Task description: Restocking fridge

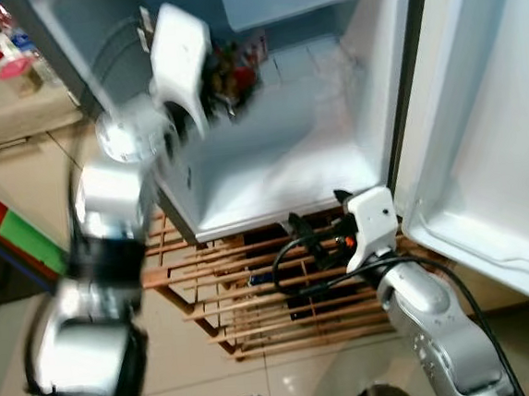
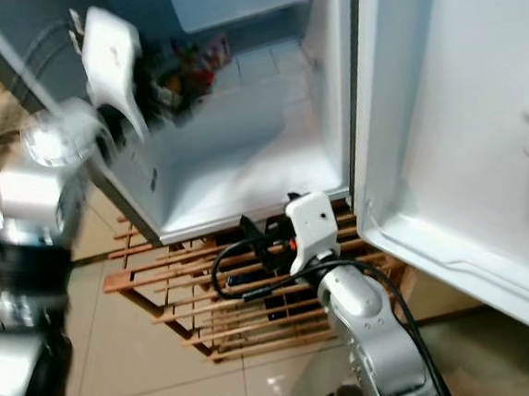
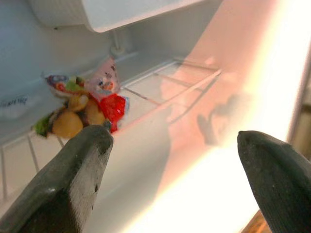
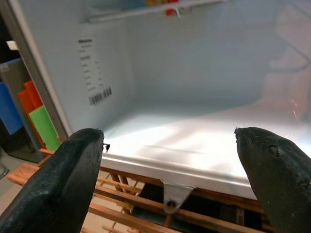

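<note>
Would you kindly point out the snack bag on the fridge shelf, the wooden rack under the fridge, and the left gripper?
snack bag [image 3: 82, 104]: left wrist view, on its colourful front.
wooden rack [image 1: 255, 296]: left eye view, on a middle slat.
left gripper [image 3: 172, 182]: left wrist view, midway between its fingertips.

A home kitchen corner.
An open fridge [image 1: 331, 109] is standing on a wooden slatted rack [image 1: 254, 291] over tiled floor [image 1: 196, 371] (cream tiles).

fridge wall label [image 4: 95, 73], print too blurred to read
</note>
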Robot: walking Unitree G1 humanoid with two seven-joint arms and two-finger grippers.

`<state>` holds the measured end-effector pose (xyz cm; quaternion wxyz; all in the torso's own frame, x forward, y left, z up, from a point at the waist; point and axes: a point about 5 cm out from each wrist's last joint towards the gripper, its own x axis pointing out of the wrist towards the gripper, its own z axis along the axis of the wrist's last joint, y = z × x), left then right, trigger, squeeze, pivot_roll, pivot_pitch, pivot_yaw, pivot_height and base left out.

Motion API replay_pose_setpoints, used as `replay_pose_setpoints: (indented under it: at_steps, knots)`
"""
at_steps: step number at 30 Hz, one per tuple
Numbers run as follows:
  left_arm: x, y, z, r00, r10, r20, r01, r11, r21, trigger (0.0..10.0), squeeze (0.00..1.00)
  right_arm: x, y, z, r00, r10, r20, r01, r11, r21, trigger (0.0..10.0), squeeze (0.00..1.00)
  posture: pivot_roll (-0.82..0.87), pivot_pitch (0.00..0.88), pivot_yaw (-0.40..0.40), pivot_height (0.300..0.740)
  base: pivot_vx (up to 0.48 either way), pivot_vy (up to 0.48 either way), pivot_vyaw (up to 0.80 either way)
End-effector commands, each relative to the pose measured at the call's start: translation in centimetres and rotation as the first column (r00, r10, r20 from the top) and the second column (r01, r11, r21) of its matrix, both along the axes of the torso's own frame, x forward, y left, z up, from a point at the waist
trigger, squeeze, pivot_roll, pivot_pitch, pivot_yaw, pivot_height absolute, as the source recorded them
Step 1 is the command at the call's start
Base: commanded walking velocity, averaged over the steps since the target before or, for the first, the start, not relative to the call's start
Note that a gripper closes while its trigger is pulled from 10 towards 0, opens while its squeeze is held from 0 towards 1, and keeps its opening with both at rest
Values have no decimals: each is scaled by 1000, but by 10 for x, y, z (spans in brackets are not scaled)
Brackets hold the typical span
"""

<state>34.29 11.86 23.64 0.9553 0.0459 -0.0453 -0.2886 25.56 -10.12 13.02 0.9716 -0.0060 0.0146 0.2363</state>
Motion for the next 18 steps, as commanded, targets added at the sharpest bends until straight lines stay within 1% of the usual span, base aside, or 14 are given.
replay_pose_setpoints:
  at_steps: [1,2,4,5,6,7,8,9,12,13,14,15,16,18]
  knots:
    - [-22,14,-5,994,88,67,-83,994,-77,10000,0,2,-3,0,1000,-28,13,28,1000,12,10000,0,-115,0,116,740,0,0,0]
    - [-22,14,-5,994,88,67,-83,994,-77,10000,0,2,-3,0,1000,-28,13,28,1000,12,10000,0,-115,0,116,740,0,0,0]
    - [-39,15,-18,995,89,36,-83,984,-157,10000,0,6,-10,0,997,-73,32,73,997,3,10000,0,-105,0,104,740,0,0,0]
    - [-46,18,-24,992,123,42,-115,982,-151,10000,0,7,-14,0,994,-103,41,103,995,3,10000,0,-98,0,96,740,0,0,0]
    - [-56,22,-37,988,149,37,-142,979,-146,10000,0,9,-21,0,988,-148,49,148,989,1,10000,0,-95,0,98,740,0,0,0]
    - [-75,39,-61,963,268,36,-264,961,-86,10000,0,7,-35,-3,971,-225,75,227,974,-19,10000,0,-100,0,95,740,0,0,0]
    - [-75,39,-61,963,268,36,-264,961,-86,10000,0,7,-35,-3,971,-225,75,227,974,-19,10000,0,-100,0,95,740,0,0,0]
    - [-80,44,-67,951,306,39,-302,950,-72,10000,0,7,-39,-4,966,-243,84,246,969,-28,10000,0,-99,0,94,740,0,0,0]
    - [-95,62,-84,922,387,-22,-387,917,-95,10000,0,-9,-60,-12,936,-349,51,348,937,20,10000,0,-89,0,84,740,0,0,0]
    - [-96,66,-88,912,408,-36,-410,910,-68,10000,0,-16,-65,-17,928,-372,38,371,928,20,10000,0,-88,0,85,740,0,0,0]
    - [-96,66,-88,912,408,-36,-410,910,-68,10000,0,-16,-65,-17,928,-372,38,371,928,20,10000,0,-88,0,85,740,0,0,0]
    - [-91,65,-88,911,410,-49,-413,907,-79,10000,0,-17,-64,-20,932,-362,31,362,932,15,10000,0,-90,0,87,740,0,0,0]
    - [-85,60,-86,917,396,-55,-399,913,-82,10000,0,-15,-64,-21,934,-356,28,356,935,11,10000,0,-102,0,96,740,0,0,0]
    - [-82,56,-86,921,384,-61,-388,918,-81,10000,0,-11,-65,-20,932,-361,33,360,933,10,10000,0,-103,0,99,740,0,0,0]
